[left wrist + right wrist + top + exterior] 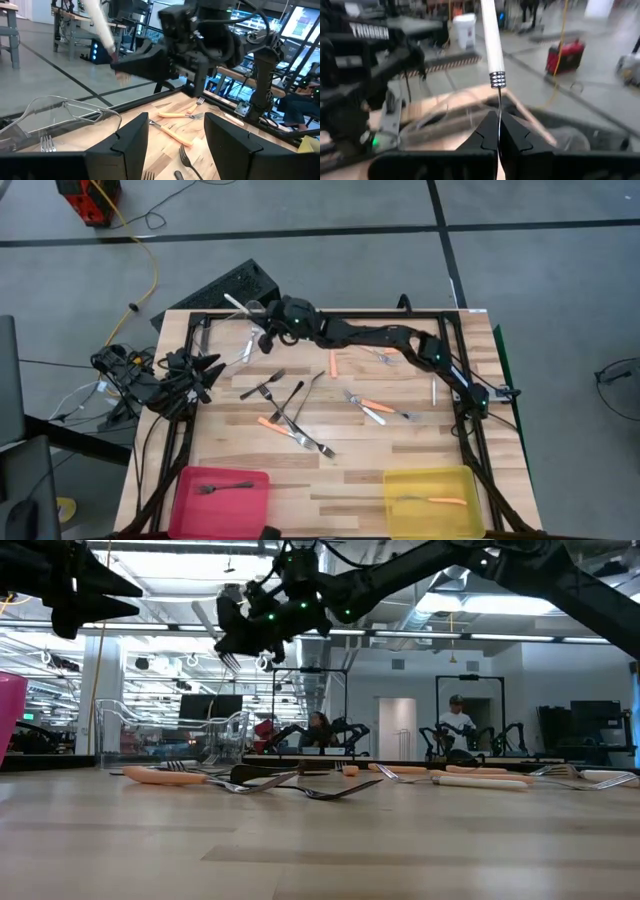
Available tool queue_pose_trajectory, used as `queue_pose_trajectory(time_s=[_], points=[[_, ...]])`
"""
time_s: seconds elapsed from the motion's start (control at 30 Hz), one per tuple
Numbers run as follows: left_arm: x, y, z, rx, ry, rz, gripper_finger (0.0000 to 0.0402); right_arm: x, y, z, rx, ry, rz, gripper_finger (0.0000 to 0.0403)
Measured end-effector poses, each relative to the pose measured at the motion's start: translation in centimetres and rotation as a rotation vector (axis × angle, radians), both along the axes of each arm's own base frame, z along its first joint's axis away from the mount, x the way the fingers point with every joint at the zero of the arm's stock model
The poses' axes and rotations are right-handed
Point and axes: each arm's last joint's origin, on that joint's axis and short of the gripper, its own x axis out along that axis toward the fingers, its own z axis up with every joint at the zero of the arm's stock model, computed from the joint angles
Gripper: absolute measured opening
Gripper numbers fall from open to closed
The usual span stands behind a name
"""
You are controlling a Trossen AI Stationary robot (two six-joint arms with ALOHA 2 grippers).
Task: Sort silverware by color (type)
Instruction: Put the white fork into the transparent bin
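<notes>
Right gripper [262, 332] pinched tight on white-handled fork [493, 45] above clear bin [225, 338]; lower before release. Left gripper [212, 367] partly open, empty.

Four views, one table [400, 450] for you.
You look straight down from overhead; level from the tabletop edge toward the room; each wrist camera peers close past its fingers. All share the wooden top.

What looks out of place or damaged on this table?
Nothing looks damaged or spilled. The one untidy spot is mid-table, where several forks lie crossed over one another. The right gripper is shut on a pale-handled fork.
</notes>
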Motion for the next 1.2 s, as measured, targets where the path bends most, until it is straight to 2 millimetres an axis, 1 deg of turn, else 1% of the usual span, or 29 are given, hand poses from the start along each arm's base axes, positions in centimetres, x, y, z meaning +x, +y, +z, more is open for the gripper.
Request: queue_pose_trajectory(time_s=[0.23,0.27,0.33,0.43,0.5,0.57,0.6,0.7,0.8,0.9,1.2], points=[[0.0,0.0,0.0,0.0,0.0,-0.003,0.0178,-1.0,-2.2,-1.0,0.099,0.117,0.031,0.0021],[0.0,0.0,0.0,0.0,0.0,-0.003,0.0178,-1.1,-2.5,-0.8,0.112,0.141,0.034,0.0021],[0.0,0.0,0.0,0.001,0.0,0.004,0.0178,-1.4,-3.0,0.1,0.118,0.161,0.039,0.0021],[0.0,0.0,0.0,0.001,0.0,0.004,0.0178,-1.1,-3.3,1.5,0.073,0.135,0.047,0.0021],[0.0,0.0,0.0,0.001,0.0,0.005,0.0178,-0.9,-3.6,1.9,0.074,0.138,0.052,0.0021],[0.0,0.0,0.0,0.002,-0.001,0.013,0.0178,-0.2,-3.8,1.9,0.084,0.112,0.105,0.0021],[0.0,0.0,0.0,0.002,-0.002,0.016,0.0178,0.1,-4.0,1.9,0.107,0.101,0.131,0.0021],[0.0,0.0,0.0,0.002,-0.001,0.018,0.0178,0.3,-4.4,0.8,0.168,0.085,0.173,0.0021],[0.0,0.0,0.0,0.003,0.0,0.019,0.0178,0.3,-4.8,-0.8,0.19,0.151,0.163,0.0021],[0.0,0.1,0.0,0.005,0.002,0.021,0.0178,0.3,-4.8,-1.8,0.211,0.196,0.163,0.0021],[0.0,0.1,0.0,0.006,0.004,0.02,0.0178,0.3,-4.9,-1.4,0.18,0.175,0.173,0.0021]])
